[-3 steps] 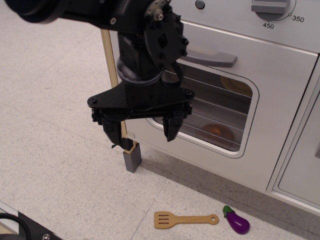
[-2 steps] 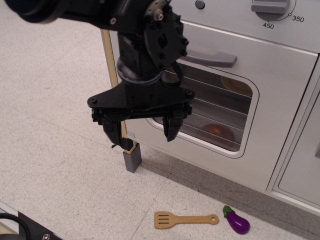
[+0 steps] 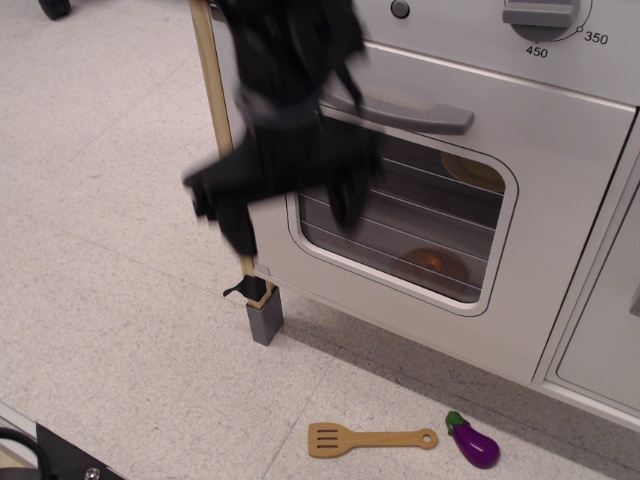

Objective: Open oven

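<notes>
1. Gripper, single view: a black, motion-blurred mass in front of the oven's left edge. Two finger shapes hang down with a gap between them, so the jaws look spread and hold nothing; the blur makes this a reading, not a certainty.

2. Oven: fills the right and upper part of the frame. The door looks closed, flush with its frame. The handle is a grey bar across the top of the door, just right of the gripper and above its fingertips. The barred window lies below the handle, with an orange item faintly visible behind it. The dial sits at the top edge.

3. Surroundings: a wooden post on a grey foot stands at the oven's left corner, partly behind the gripper. A spatula and a toy eggplant lie on the floor below the door, well apart from the gripper.

4. Risks, as judged:
   - The fingers are low and left of the handle; closing here would catch air or the window bars.
   - A fast approach may strike the post or door face and shove the oven.
   - A shallow grip on the smooth bar may slip when pulled.
   - If the door swings down, it may come close to the spatula and eggplant.
</notes>
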You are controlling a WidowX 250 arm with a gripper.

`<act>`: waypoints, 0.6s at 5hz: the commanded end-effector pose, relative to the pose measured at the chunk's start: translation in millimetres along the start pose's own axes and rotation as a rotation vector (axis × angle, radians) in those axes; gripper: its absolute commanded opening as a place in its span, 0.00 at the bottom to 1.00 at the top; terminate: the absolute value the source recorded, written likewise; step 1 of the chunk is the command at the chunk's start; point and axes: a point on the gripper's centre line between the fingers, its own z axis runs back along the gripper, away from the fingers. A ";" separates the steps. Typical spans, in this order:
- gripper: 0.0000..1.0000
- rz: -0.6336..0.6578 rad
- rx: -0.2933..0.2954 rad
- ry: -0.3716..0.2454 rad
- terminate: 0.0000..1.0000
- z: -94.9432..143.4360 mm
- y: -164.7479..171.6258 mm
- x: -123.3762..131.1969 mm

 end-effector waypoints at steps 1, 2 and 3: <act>1.00 0.513 -0.150 -0.059 0.00 6.0 -20.2 65.1; 1.00 0.610 -0.274 -0.046 0.00 -2.2 -31.1 75.8; 1.00 0.707 -0.356 -0.071 0.00 -13.0 -44.9 85.1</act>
